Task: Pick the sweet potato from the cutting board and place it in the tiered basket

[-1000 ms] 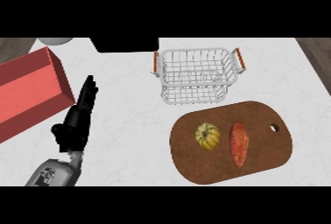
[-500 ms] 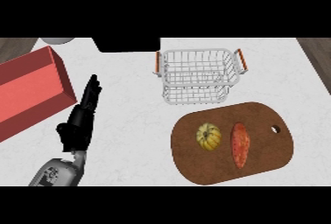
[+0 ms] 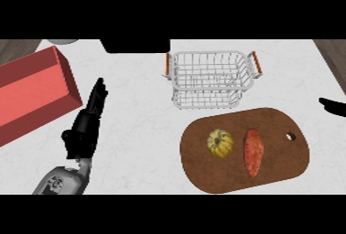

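While the sweet potato (image 3: 252,151) lies crosswise on the board (image 3: 277,125), just beside a small yellow-green squash (image 3: 219,143) and touched by neither hand, the wire basket (image 3: 177,82) stands just beyond the board's far edge, orange handles at either side and its top open to receive. The left hand (image 3: 86,125) rests at the view's left above the white surface (image 3: 135,151), fingers straight and pointing away from the robot. It is well apart from the board and near a red box (image 3: 34,96). Only a dark tip of the right hand (image 3: 331,106) shows at the right edge, near the board's far corner; whether it is spread or closed cannot be told. Being nearer the potato, it looks the likelier to make the pick, which has not begun. The short path to the basket suits a lift and a drop.
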`<action>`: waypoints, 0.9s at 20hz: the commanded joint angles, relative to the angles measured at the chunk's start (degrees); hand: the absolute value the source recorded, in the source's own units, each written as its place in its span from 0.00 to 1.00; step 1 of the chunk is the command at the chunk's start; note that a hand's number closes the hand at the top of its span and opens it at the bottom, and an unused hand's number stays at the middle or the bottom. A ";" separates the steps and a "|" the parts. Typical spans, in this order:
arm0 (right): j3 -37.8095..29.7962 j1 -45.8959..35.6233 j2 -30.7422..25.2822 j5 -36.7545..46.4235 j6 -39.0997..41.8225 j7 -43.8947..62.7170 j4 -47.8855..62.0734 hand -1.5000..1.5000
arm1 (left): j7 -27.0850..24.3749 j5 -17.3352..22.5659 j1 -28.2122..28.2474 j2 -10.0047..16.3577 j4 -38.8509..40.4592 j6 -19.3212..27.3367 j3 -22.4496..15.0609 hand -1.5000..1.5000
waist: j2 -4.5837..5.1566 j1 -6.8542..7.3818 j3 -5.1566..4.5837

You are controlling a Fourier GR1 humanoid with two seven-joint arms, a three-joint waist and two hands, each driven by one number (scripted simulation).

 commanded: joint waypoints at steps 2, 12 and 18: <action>1.16 2.82 3.30 3.23 2.19 4.76 -7.01 0.00 | 0.12 -0.78 -0.54 -1.88 1.20 -1.53 2.01 0.50 | 0.04 -0.13 0.02; 6.35 0.08 5.39 8.84 8.00 13.01 -6.05 0.00 | 0.73 -3.31 -2.76 -4.28 3.75 -3.63 3.43 0.50 | 0.15 0.04 0.00; 3.26 3.35 8.77 20.68 9.44 4.56 -5.70 0.00 | 0.70 -4.83 4.60 -4.14 -3.68 -4.91 3.37 0.50 | 0.05 0.22 0.06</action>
